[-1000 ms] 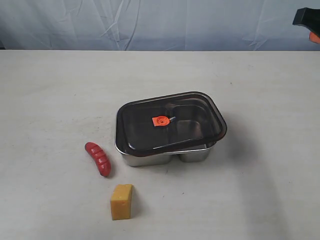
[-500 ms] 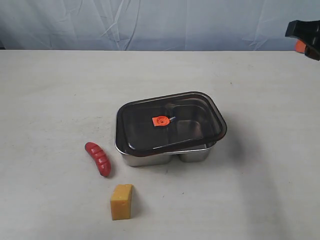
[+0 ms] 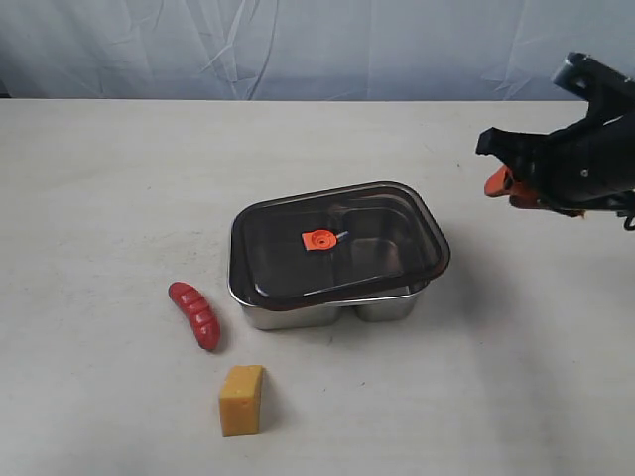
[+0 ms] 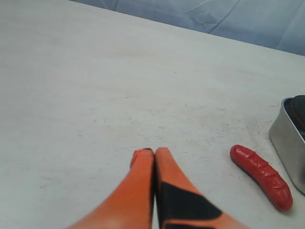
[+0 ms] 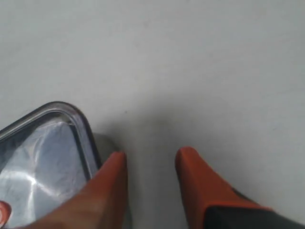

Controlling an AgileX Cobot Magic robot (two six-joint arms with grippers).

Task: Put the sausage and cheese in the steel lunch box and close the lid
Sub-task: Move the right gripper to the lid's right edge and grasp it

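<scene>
**Finding 1, jaws.** The right jaws stand parted at a moderate gap and hold nothing. They hang over bare counter [image 3: 119,178]. The left jaws are pressed fully together, tip against tip, and are also empty.

**Finding 2, task items.**
- The lid [image 3: 337,243] rests on the steel lunch box [image 3: 298,315], turned slightly askew, so it looks unseated. Its orange valve [image 3: 318,239] faces up.
- In the right wrist view a rounded corner of the lid [image 5: 47,143] lies just beside 1 tip of the right jaws. The other tip is over open counter.
- The sausage [image 3: 194,314] and the cheese [image 3: 241,400] lie on the counter on the far side of the box from the right jaws, well apart from them.
- From the left jaws, the sausage [image 4: 261,176] lies near and off to 1 side. The box wall [image 4: 288,136] is just beyond it.

**Finding 3, step in hand (judgement).** Neither food item can go in while the lid covers both compartments. The step appears to be the right jaws' approach to take the lid off.

**Recommendations.**
1. Bring the right jaws down so that the lid's nearest rim sits between the 2 tips. At present both tips are outside it.
2. Grip only the lid edge. Pinching the steel wall beneath would likely drag the box.
3. The lid is smooth and thin, so take a deep bite on the rim. Close squarely to avoid it pivoting.
4. Lift clear before moving sideways. Set the lid down on the jaws' own side of the box, away from the sausage and cheese.
</scene>
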